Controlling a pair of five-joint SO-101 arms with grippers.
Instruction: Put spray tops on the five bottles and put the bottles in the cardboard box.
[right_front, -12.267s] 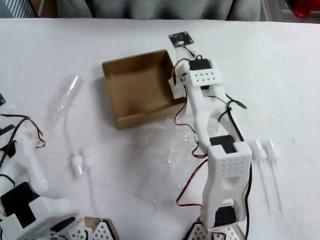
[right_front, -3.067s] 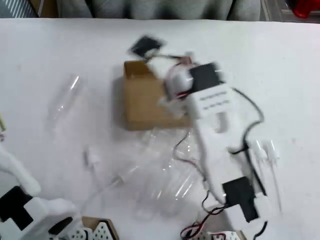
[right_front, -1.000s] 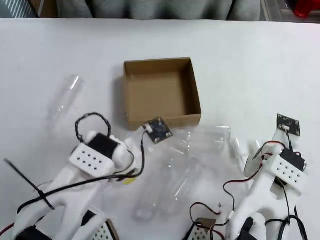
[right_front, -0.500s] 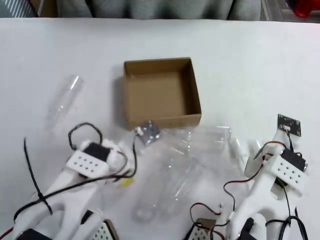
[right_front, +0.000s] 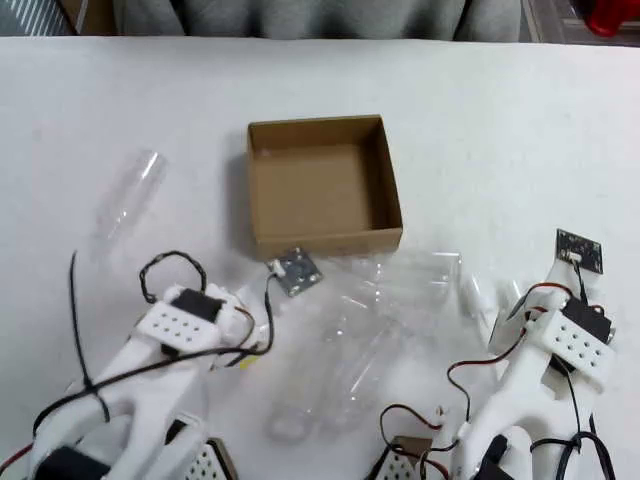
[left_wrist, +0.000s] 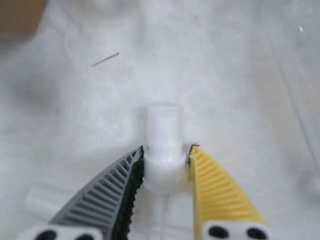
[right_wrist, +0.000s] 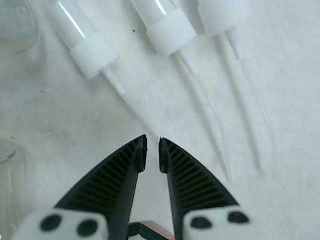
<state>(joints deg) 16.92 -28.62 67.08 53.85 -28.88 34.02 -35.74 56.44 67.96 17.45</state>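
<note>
Spray top: a white spray top (left_wrist: 163, 125) lies on the pale surface (right_front: 520, 130), pinched at its collar. Its round cap pokes out past the fingertips, and a brown corner of the cardboard box shows beyond it.

Left pincer: the left pincer (left_wrist: 165, 150) has one grey finger and one yellow, clamped on either side of the spray top's collar, low over the surface.

Loose tops: three spray tops (right_wrist: 170, 32) lie side by side in front of the right arm, their thin dip tubes trailing back toward it. The tip of the nearest dip tube (right_wrist: 135, 107) ends just ahead of the black fingertips.

Right pincer: the right pincer (right_wrist: 151, 145) is drawn to a narrow slit with nothing between its fingers, pointed down at the surface.

Bottles: clear bottles (right_front: 370, 320) lie on their sides in an overlapping heap between the two arms, just in front of the box. Their number is hard to make out. A lone bottle (right_front: 128, 192) lies on its side well to the left of the box.

Cardboard box: the cardboard box (right_front: 325, 240) sits upright and open-topped in the middle of the surface, and every bottle in sight lies outside it.

Arms: the white left arm (right_front: 170, 330) and right arm (right_front: 560, 345) stand at the near edge, one on either side of the heap.
</note>
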